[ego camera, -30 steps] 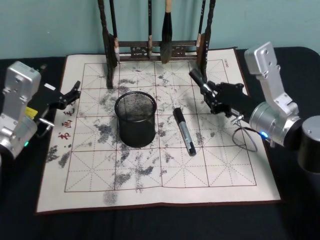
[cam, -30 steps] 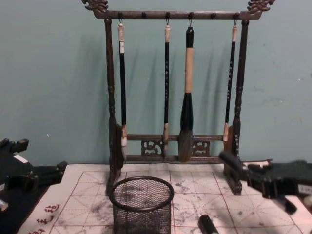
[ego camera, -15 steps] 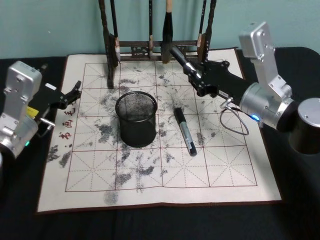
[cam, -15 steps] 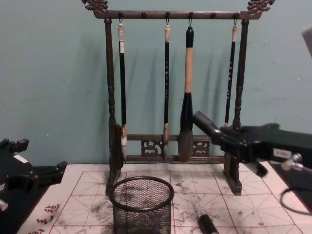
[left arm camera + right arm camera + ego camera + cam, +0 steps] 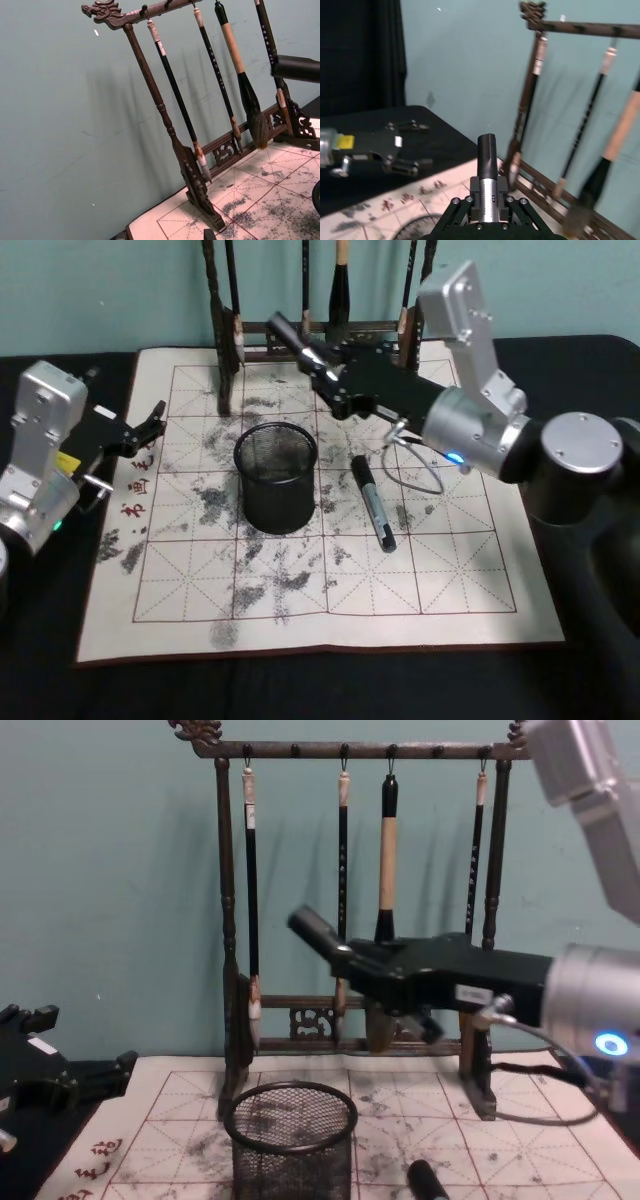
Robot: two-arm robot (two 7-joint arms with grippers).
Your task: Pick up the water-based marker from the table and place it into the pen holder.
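Observation:
My right gripper is shut on a black water-based marker with a silver label, held tilted with its capped end up. It hangs above the mat, just behind the pen holder, a round black mesh cup. From the chest the held marker sits above and behind the pen holder. The right wrist view shows the marker clamped between the jaws. A second black marker lies flat on the mat right of the pen holder. My left gripper rests open at the mat's left edge.
A tall dark wooden brush rack with several hanging brushes stands at the back of the mat, close behind the right gripper. The white gridded calligraphy mat with ink stains covers the black table. A grey cable loops beside the right wrist.
My right arm has swung left and risen, carrying the marker from the mat's right side to just behind the pen holder. The left arm and the lying marker have not moved.

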